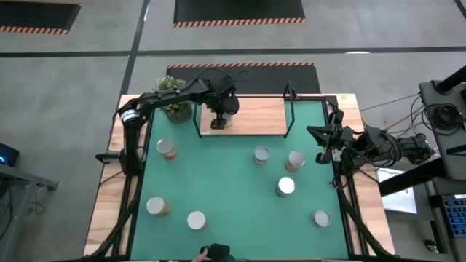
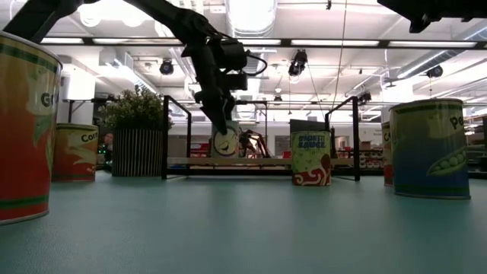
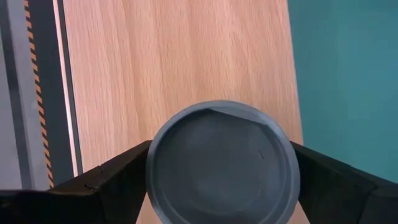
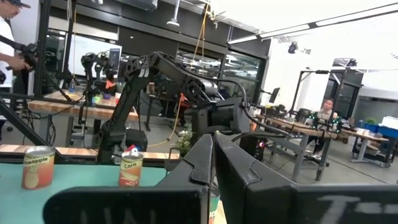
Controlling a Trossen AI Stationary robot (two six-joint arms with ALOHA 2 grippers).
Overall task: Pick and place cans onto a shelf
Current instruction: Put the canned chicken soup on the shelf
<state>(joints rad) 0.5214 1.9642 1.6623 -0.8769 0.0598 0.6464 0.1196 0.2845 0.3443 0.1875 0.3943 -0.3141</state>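
Note:
My left gripper (image 1: 218,120) is over the left part of the shelf (image 1: 255,116), a light wooden board with black frame posts, and is shut on a can (image 3: 224,165) with a grey round top. In the low view the can (image 2: 226,143) is at the board's level below the gripper (image 2: 223,122). Several other cans stand upright on the green mat, among them one at the left (image 1: 167,148), one in the middle (image 1: 261,154) and one beside it (image 1: 295,160). My right gripper (image 1: 320,143) waits shut at the mat's right edge. My left gripper pinches the can's round wall just below its top rim (image 3: 152,168) between its two fingers (image 3: 118,180), one on each side. The fingers come from above, pointing down. The can is upright over the board (image 3: 174,68); whether its bottom rests on the board, I cannot tell.
A potted plant (image 1: 175,102) stands just left of the shelf's left post (image 1: 198,120). More cans stand near the front (image 1: 156,206) (image 1: 196,220) (image 1: 322,217) and right of centre (image 1: 286,187). People show in the room beyond (image 4: 9,37).

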